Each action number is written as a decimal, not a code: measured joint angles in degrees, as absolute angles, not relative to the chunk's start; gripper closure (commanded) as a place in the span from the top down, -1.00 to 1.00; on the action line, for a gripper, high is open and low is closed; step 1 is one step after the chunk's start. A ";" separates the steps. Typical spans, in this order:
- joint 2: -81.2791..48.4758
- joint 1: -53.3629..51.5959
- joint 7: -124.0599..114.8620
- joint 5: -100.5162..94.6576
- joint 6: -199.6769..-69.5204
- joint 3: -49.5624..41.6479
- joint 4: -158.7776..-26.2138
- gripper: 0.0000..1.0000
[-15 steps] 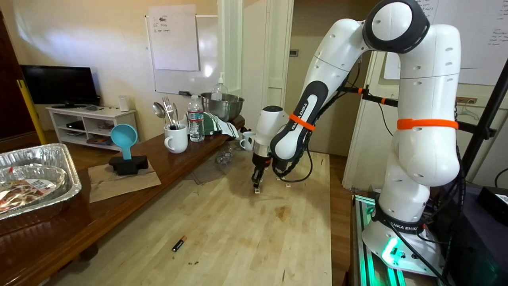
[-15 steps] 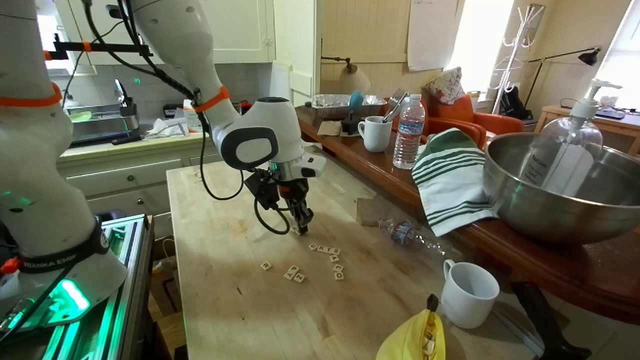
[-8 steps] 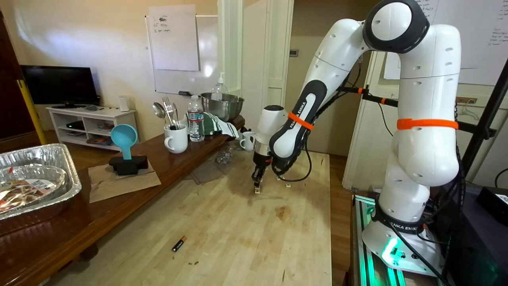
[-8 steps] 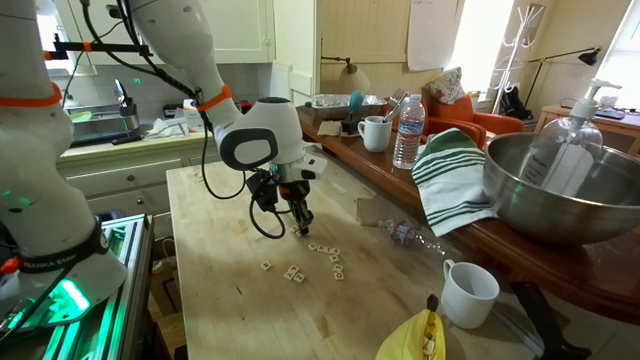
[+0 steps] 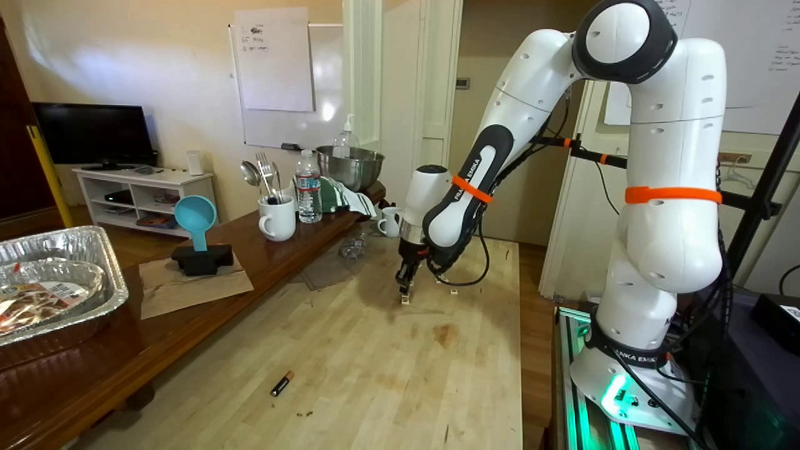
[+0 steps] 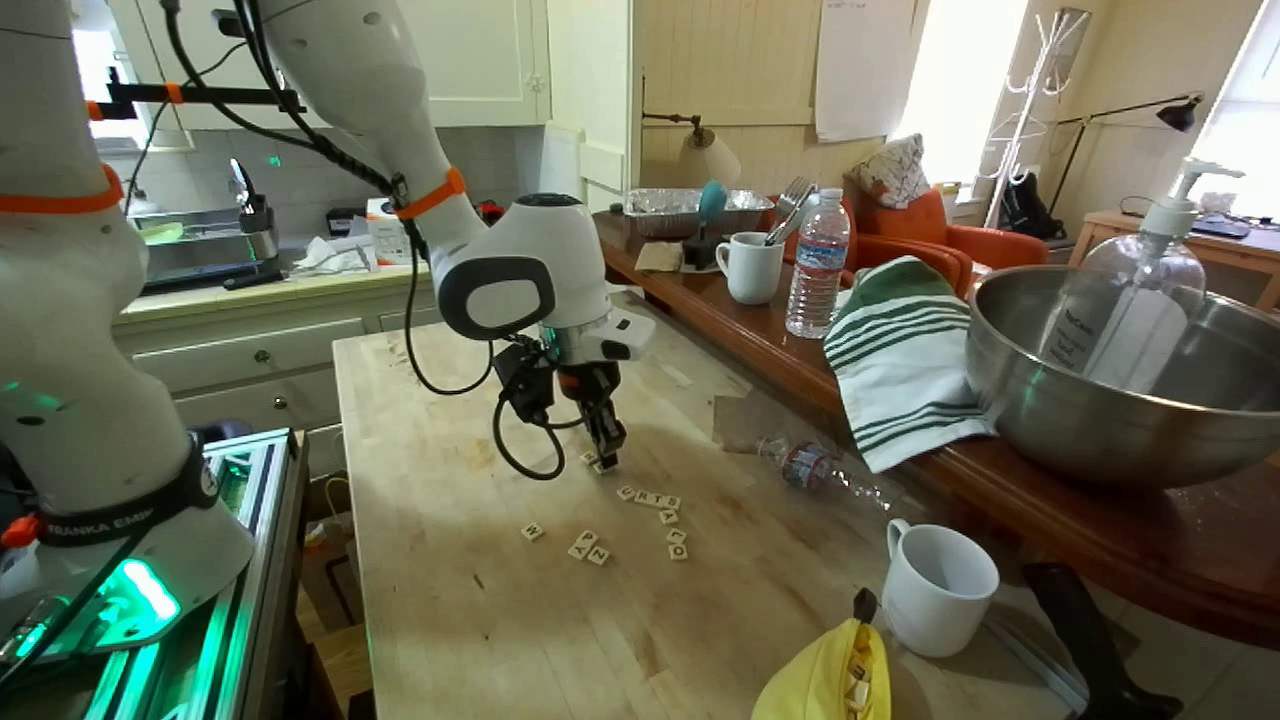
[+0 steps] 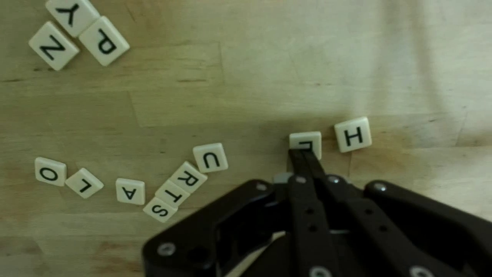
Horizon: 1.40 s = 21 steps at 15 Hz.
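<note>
- In my wrist view, the gripper (image 7: 301, 151) has its tips pressed together over a letter tile (image 7: 306, 139) right of centre, partly covering it; contact I can't judge.
- There too, an H tile (image 7: 353, 134) lies just right of it.
- In an exterior view, a battery (image 5: 282, 383) lies lower left of centre.
- In an exterior view, I see a yellow pouch (image 6: 815, 682) near a white mug (image 6: 935, 602), lower right.
</note>
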State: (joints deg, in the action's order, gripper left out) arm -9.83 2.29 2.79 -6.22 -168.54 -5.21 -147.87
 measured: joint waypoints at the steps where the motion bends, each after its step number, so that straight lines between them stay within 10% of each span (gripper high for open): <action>1: -9.83 2.29 2.79 -6.22 -168.54 -5.15 -147.91 -1.00; 21: -12.41 8.99 10.57 -6.35 -168.54 -9.20 -141.08 -1.00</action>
